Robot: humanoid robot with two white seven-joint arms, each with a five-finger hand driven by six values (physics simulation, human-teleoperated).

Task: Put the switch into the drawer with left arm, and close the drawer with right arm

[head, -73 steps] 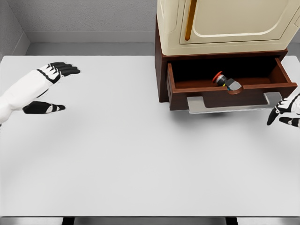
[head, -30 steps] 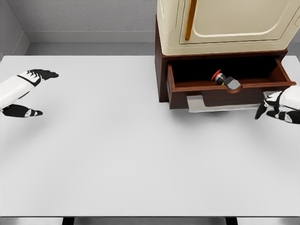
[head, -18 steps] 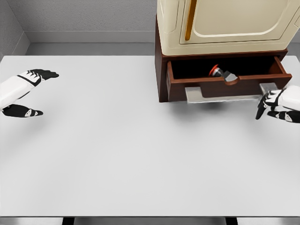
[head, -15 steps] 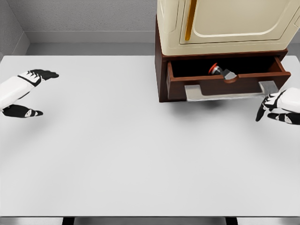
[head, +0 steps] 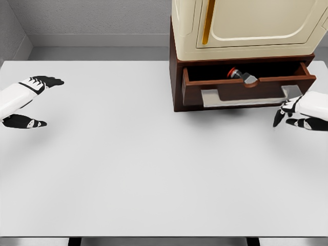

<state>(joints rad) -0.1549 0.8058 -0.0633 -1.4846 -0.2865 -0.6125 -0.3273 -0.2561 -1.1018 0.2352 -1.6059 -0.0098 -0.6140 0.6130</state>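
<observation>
The switch [head: 241, 76], grey with a red button, lies inside the brown drawer [head: 246, 89], which stands about halfway out of the cabinet. A grey handle [head: 246, 97] runs across the drawer front. My right hand [head: 289, 114] is at the right edge, just below and right of the handle's right end, fingers relaxed and holding nothing. Whether it touches the handle I cannot tell. My left hand [head: 32, 102] rests far off at the table's left edge, open and empty.
A cream appliance [head: 251, 25] with a rounded door sits on top of the brown cabinet [head: 175, 82] at the back right. The white table [head: 143, 169] stretches wide in front. A grey wall runs along the back.
The drawer has slid inward, part of the way into the cabinet, carrying the switch back. My right hand moved up and left towards the drawer front. The left arm drew back to the left early on, then stayed still.
</observation>
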